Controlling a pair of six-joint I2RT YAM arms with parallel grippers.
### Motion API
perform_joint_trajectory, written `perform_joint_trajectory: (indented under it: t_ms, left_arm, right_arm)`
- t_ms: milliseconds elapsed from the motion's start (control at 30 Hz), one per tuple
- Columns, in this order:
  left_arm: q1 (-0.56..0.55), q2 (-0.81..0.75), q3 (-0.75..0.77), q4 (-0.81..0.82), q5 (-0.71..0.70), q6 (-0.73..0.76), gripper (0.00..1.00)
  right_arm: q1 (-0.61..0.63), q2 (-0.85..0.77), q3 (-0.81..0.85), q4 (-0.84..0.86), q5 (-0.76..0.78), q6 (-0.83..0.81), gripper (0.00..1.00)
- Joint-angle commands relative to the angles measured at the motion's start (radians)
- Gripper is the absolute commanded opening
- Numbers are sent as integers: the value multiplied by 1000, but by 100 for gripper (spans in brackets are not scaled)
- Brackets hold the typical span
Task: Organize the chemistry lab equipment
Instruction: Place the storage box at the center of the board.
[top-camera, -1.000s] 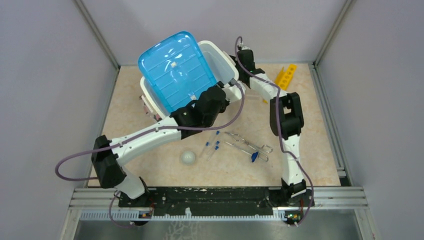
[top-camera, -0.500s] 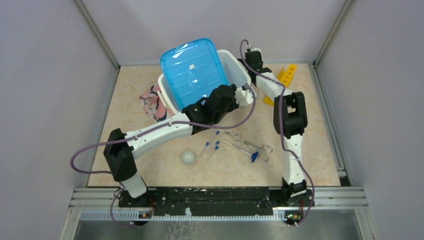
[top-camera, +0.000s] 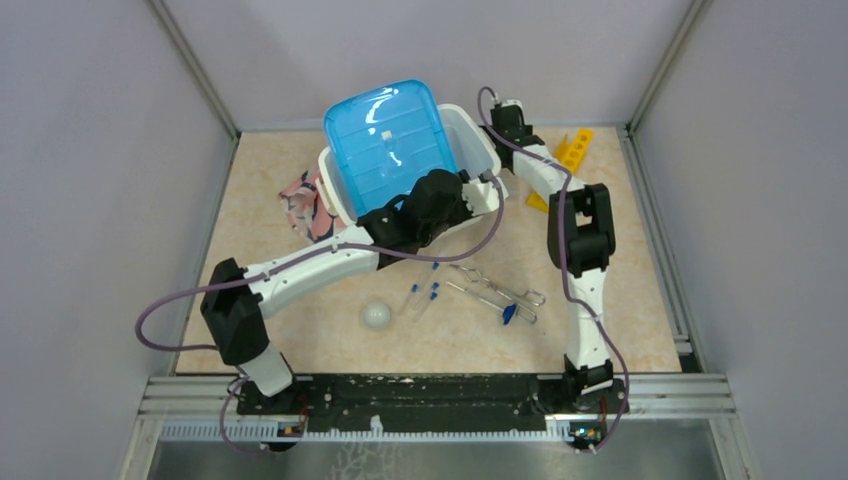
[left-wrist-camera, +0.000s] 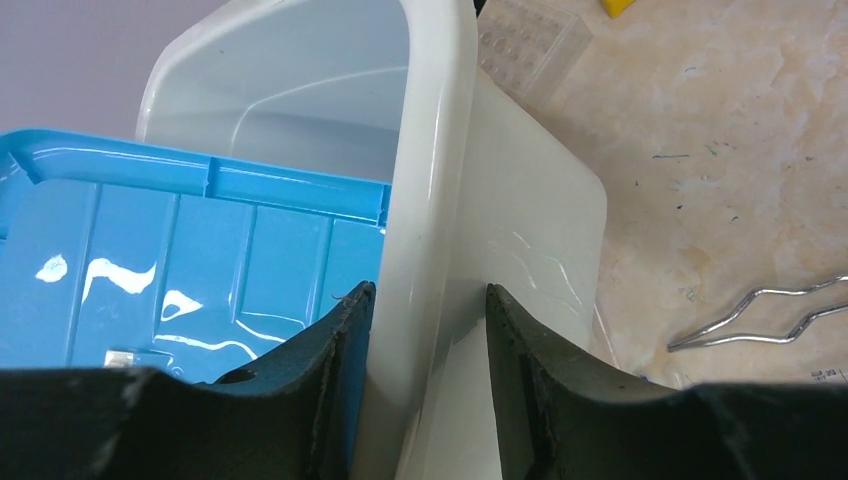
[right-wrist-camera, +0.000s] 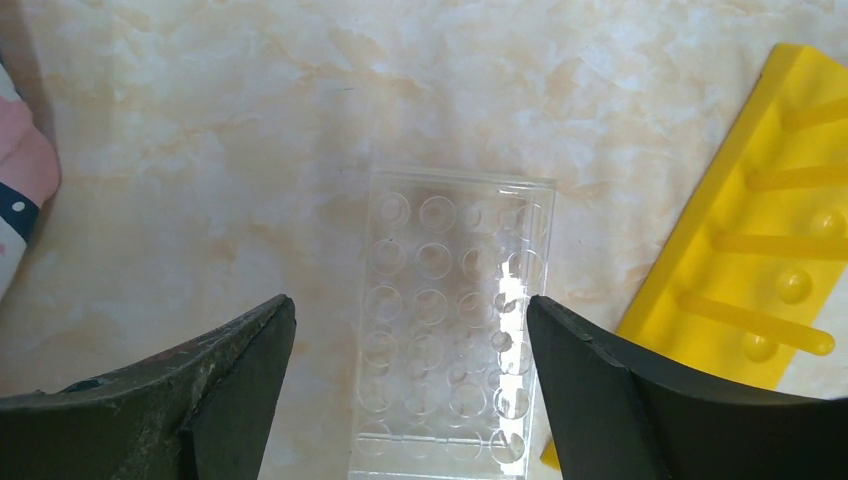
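Note:
My left gripper (left-wrist-camera: 428, 300) is shut on the near wall of the white bin (left-wrist-camera: 430, 120), one finger inside and one outside. The blue lid (top-camera: 390, 138) lies tilted across the bin's top. In the right wrist view my right gripper (right-wrist-camera: 410, 315) is open, hanging over a clear well plate (right-wrist-camera: 450, 320) without touching it. The yellow rack (right-wrist-camera: 770, 260) lies just right of that plate. On the table's near half lie the blue-capped tubes (top-camera: 425, 294), the metal tongs (top-camera: 495, 292) and the whitish ball (top-camera: 376, 316).
A pink patterned cloth (top-camera: 305, 205) lies left of the bin. A small blue piece (top-camera: 510, 313) sits by the tongs. The yellow rack (top-camera: 570, 155) leans near the back right corner, close to the enclosure wall.
The left arm has dragged the bin and lid to the right, uncovering the pink cloth. The right gripper has opened wider and shifted slightly right behind the bin.

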Motion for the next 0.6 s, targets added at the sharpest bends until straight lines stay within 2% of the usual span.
perform_joint_trajectory:
  t_ms: [0, 567]
  left_arm:
    - [10, -99, -28, 94, 8, 56, 0]
    - [33, -139, -88, 111, 37, 63, 0]
  right_arm:
    - [0, -38, 13, -8, 62, -33, 86]
    - [-17, 66, 92, -76, 73, 25, 92]
